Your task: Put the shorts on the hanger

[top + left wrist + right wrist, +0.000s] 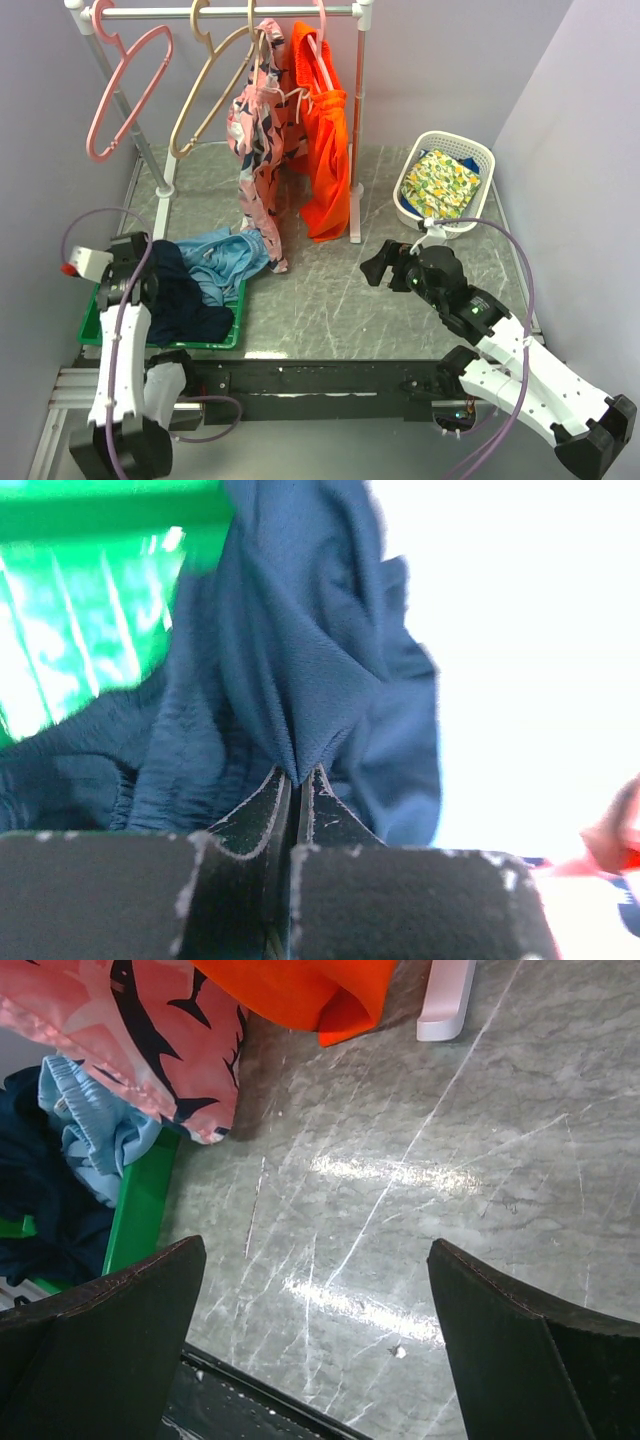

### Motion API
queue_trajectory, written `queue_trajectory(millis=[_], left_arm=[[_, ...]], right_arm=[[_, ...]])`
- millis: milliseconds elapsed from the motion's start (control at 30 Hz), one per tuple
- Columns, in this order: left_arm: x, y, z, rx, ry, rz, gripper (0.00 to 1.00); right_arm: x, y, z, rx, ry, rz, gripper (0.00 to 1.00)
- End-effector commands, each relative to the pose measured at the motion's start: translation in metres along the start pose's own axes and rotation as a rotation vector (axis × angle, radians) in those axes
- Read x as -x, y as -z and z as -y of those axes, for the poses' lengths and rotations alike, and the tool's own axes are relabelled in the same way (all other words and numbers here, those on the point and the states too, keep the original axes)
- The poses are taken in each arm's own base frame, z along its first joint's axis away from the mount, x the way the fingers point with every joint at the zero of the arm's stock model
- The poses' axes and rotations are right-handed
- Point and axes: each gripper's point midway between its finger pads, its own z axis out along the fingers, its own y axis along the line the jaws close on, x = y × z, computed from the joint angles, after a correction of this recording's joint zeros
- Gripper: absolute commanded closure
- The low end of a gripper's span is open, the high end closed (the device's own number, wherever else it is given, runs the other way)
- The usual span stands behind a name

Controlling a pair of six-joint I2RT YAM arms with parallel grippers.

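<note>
The dark navy shorts [188,300] lie bunched in a green tray [92,322] at the left. My left gripper [148,272] is over them and is shut on a fold of the navy fabric [290,670], which rises as a peak from between the closed fingertips [322,798]. The tan hanger [212,92] hangs empty by its hook on the rail at the back. My right gripper [374,266] is open and empty above the bare table centre; its fingers [150,1300] frame grey tabletop. The navy shorts also show at the left edge of the right wrist view [30,1195].
Light blue shorts [225,258] lie over the tray's far right corner. A pink hanger [128,92], pink patterned shorts [258,150] and orange shorts [325,150] hang on the white rack [356,130]. A white basket [478,150] with patterned cloth stands at the back right.
</note>
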Motion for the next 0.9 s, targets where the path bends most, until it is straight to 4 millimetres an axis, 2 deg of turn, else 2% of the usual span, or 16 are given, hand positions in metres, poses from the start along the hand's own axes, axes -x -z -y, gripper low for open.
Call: queue_trajectory(millis=[0, 167, 200, 267, 300, 367, 400, 467, 500, 567, 633, 667, 733, 767, 800, 867], left_arm=[[0.064, 0.054, 0.022, -0.111, 0.002, 0.159, 0.99], [0.094, 0.096, 0.032, -0.202, -0.007, 0.215, 0.99], [0.107, 0.111, 0.039, -0.236, 0.003, 0.240, 0.99], [0.119, 0.126, 0.046, -0.272, 0.002, 0.264, 0.99], [0.132, 0.141, 0.051, -0.297, 0.016, 0.291, 0.99], [0.146, 0.159, 0.058, -0.335, 0.025, 0.317, 0.99], [0.159, 0.177, 0.064, -0.379, 0.036, 0.346, 0.99], [0.167, 0.194, 0.075, -0.441, 0.027, 0.350, 0.99], [0.179, 0.214, 0.081, -0.489, 0.025, 0.377, 0.99], [0.179, 0.231, 0.098, -0.573, -0.015, 0.340, 0.99], [0.189, 0.268, 0.117, -0.720, -0.052, 0.357, 0.99], [0.179, 0.282, 0.131, -0.816, -0.096, 0.299, 0.99], [0.184, 0.322, 0.148, -0.976, -0.134, 0.305, 0.99], [0.169, 0.336, 0.161, -1.079, -0.196, 0.230, 0.99], [0.170, 0.357, 0.166, -1.152, -0.211, 0.221, 0.99], [0.161, 0.385, 0.180, -1.311, -0.260, 0.172, 0.99]], right_arm=[[0.012, 0.004, -0.007, 0.018, 0.017, 0.027, 0.00], [0.014, 0.002, -0.011, 0.023, 0.020, 0.019, 0.00], [0.015, 0.002, -0.011, 0.022, 0.018, 0.020, 0.00], [0.014, 0.001, -0.013, 0.029, 0.017, 0.017, 0.00], [0.015, 0.001, -0.013, 0.030, 0.018, 0.014, 0.00], [0.017, 0.000, -0.017, 0.042, 0.019, 0.013, 0.00], [0.017, -0.001, -0.018, 0.040, 0.021, 0.008, 0.00], [0.020, 0.000, -0.021, 0.047, 0.024, 0.010, 0.00], [0.021, -0.001, -0.021, 0.045, 0.023, 0.014, 0.00], [0.022, -0.001, -0.022, 0.047, 0.024, 0.020, 0.00], [0.023, -0.002, -0.024, 0.053, 0.024, 0.022, 0.00], [0.024, -0.002, -0.025, 0.057, 0.025, 0.020, 0.00], [0.026, -0.001, -0.027, 0.061, 0.028, 0.019, 0.00], [0.027, -0.001, -0.028, 0.061, 0.029, 0.023, 0.00], [0.029, -0.001, -0.028, 0.059, 0.031, 0.025, 0.00], [0.035, 0.003, -0.031, 0.063, 0.033, 0.038, 0.00]])
